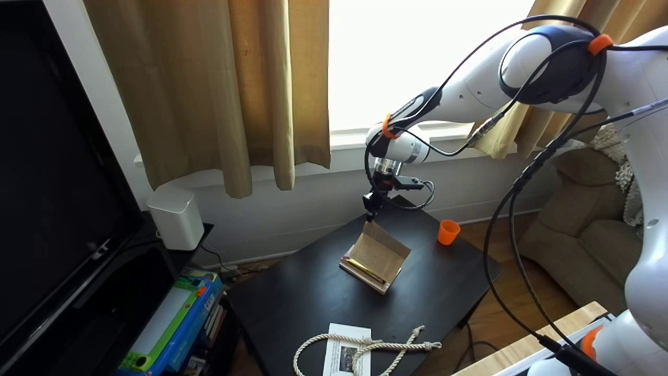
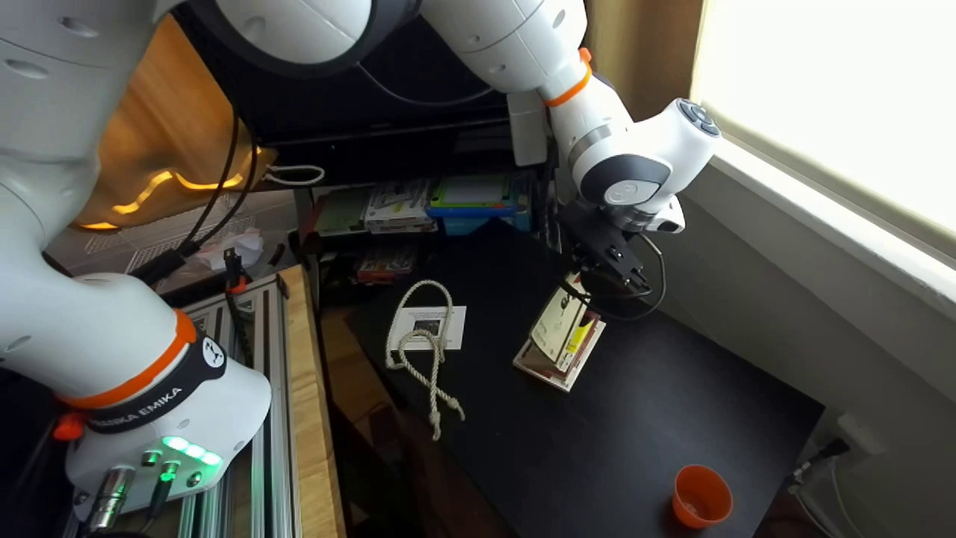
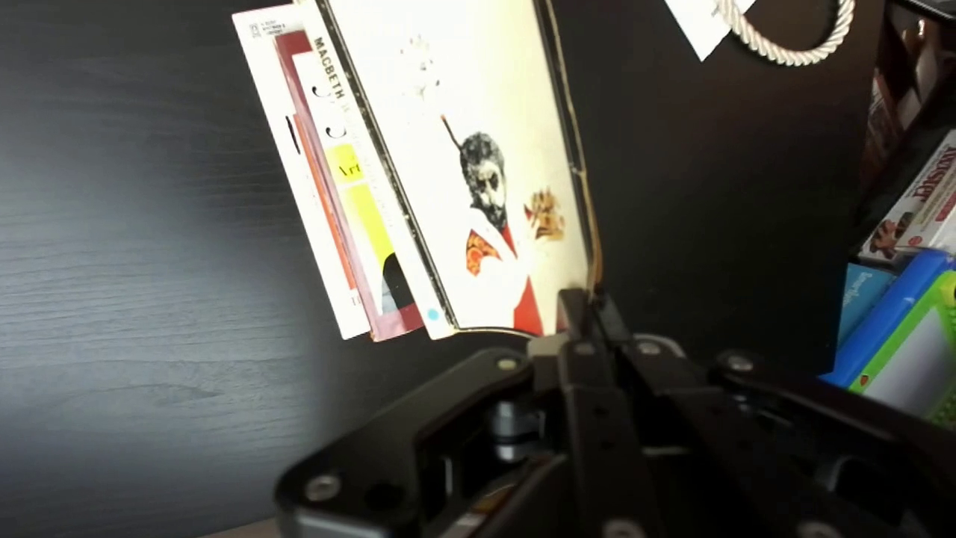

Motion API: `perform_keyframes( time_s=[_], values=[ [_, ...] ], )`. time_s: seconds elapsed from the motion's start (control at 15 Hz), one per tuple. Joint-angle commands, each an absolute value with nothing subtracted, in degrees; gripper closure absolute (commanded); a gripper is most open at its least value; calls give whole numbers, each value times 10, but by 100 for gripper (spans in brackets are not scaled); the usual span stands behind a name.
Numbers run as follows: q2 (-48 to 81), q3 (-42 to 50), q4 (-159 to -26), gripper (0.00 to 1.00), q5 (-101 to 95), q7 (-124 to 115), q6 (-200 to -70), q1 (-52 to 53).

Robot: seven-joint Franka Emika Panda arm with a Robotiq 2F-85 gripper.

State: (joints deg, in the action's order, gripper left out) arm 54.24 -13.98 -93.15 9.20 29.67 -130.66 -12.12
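At the far left of an exterior view stands a black television, then a white rounded box and, lower down, a green-and-blue drawing board. The black table begins just past that board. Along its edge facing the robot's base, a knotted rope lies across a printed sheet, well apart from the books.

Mid-table, the Macbeth paperback lies on other books, whose edges jut out beyond its spine. The gripper pinches a corner of its cover, 2 fingers pressed against it, and that cover slants up off the stack; I cannot tell whether pages rise with it. The gripper hangs toward the table's wall-side edge, where the wall under the window leaves tighter room. A black cable loops just beside the gripper.

Farther right, the table stretches between the books and an orange cup, upright, near the right-hand edge and well apart from the stack. Beyond that edge sits a brown upholstered seat, and the white Panda arm reaches in from the far right.
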Motion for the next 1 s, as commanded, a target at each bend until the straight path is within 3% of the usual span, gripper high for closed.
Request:
perform_keyframes(
  time_s=[0.0,0.93],
  values=[
    [572,-140,-909,100,104,303,-1304,-121],
    [643,-151,-859,100,140,244,-1416,-123]
  ],
)
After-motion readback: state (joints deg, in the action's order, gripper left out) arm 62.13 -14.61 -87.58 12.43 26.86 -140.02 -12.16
